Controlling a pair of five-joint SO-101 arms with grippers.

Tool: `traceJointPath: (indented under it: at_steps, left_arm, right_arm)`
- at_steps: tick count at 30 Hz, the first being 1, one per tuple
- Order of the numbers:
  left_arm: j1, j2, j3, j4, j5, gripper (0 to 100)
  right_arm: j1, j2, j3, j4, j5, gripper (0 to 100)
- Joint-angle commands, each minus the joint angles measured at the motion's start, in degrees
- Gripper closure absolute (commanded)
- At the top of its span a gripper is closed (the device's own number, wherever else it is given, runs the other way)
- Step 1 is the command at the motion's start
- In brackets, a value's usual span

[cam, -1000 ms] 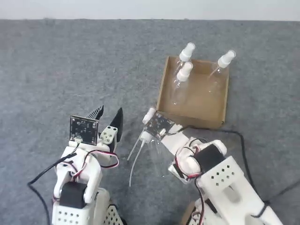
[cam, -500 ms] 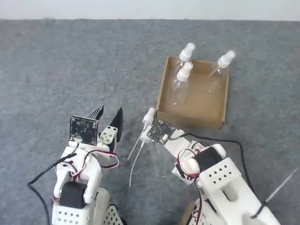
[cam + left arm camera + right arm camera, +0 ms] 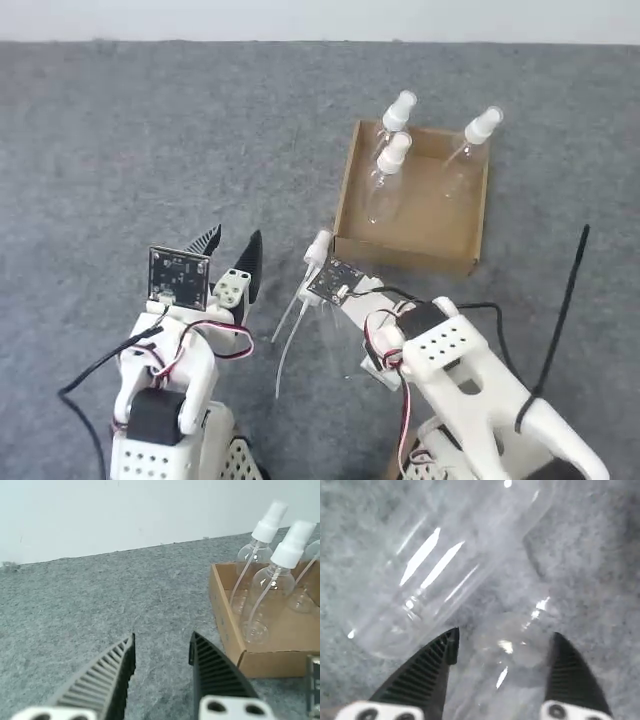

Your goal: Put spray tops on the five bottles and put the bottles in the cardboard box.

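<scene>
The cardboard box (image 3: 345, 185) stands at the back right, and three clear bottles with white spray tops stand in it (image 3: 385, 180) (image 3: 398, 112) (image 3: 470, 140). Two loose spray tops (image 3: 318, 246) (image 3: 308, 292) with long tubes lie on the carpet in front of the box. My right gripper (image 3: 500, 665) is open and points down over two clear capless bottles lying on the carpet; the smaller-looking one (image 3: 512, 647) lies between its fingers, the other (image 3: 445, 555) just beyond. My left gripper (image 3: 228, 250) (image 3: 162, 675) is open and holds nothing, left of the spray tops.
Grey carpet (image 3: 150, 130) covers the table, with free room at the left and back. The right arm's wrist board (image 3: 330, 282) sits right in front of the box's near wall. A black cable (image 3: 560, 310) sticks up at the right.
The right arm's wrist went slightly down toward the table, and its body swung left. A black cable rose at the right. The left arm stayed still.
</scene>
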Motion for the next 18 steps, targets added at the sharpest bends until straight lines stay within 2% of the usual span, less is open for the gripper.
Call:
traceJointPath:
  at_steps: [1,3,7,18]
  left_arm:
    - [-0.35,-0.62,-0.13,-1.58,-0.26,84]
    - [-0.35,-0.62,-0.13,-1.58,-0.26,84]
    - [-0.35,-0.62,-0.13,-1.58,-0.26,84]
    - [-0.26,0.09,-1.36,0.53,-0.18,84]
  right_arm:
    - [1.01,0.13,-0.7,-1.01,0.44,94.0]
    - [0.84,0.13,-0.79,-1.01,0.88,99.2]
    - [1.8,0.04,-4.48,1.27,4.22,99.0]
    - [11.21,0.31,-39.65,27.91,4.57,99.0]
